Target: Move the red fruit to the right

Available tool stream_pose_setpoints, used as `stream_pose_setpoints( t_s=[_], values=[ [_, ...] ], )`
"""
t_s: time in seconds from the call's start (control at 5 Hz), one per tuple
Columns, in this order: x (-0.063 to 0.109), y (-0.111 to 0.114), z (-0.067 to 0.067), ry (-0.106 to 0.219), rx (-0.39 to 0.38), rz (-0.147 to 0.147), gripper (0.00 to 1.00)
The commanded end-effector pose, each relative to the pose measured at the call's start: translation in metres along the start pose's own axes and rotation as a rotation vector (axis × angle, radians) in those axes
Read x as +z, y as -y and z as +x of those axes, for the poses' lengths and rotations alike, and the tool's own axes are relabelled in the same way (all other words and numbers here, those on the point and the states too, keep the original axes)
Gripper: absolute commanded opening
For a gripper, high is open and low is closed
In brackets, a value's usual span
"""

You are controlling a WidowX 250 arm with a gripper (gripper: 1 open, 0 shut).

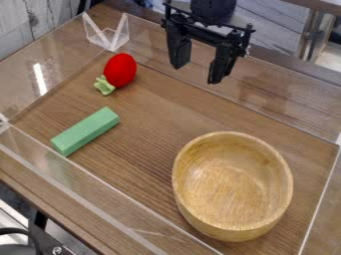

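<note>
The red fruit point(120, 68) is a small bright-red toy with a green leafy stub at its lower left, lying on the wooden table toward the back left. My gripper point(197, 66) hangs above the table at the back centre, to the right of the fruit and apart from it. Its two dark fingers point down, spread wide, with nothing between them.
A flat green rectangular block point(86, 130) lies in front of the fruit at the left. A large wooden bowl point(234, 185) stands at the front right. Clear plastic walls point(40, 85) ring the table, and a clear folded piece point(104, 34) stands at the back left.
</note>
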State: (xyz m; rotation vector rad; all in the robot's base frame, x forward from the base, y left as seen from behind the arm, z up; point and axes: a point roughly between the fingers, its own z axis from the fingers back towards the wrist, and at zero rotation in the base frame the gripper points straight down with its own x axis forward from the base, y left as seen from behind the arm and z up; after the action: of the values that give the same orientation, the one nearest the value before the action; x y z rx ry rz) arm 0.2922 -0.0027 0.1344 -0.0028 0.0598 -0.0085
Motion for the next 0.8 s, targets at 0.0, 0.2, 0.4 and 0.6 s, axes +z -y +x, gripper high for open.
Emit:
stream_pose_setpoints(
  t_s=[0.0,0.2,0.4,0.6],
  values=[
    [-0.011,-0.003,-0.001,-0.027,0.003,0.0,1.0],
    [-0.011,-0.034,0.0,-0.006,0.032,0.003,1.0],
    [-0.01,-0.074,0.001,0.023,0.043,0.004,1.0],
    [-0.01,-0.11,0.003,0.053,0.064,0.014,1.0]
  ],
)
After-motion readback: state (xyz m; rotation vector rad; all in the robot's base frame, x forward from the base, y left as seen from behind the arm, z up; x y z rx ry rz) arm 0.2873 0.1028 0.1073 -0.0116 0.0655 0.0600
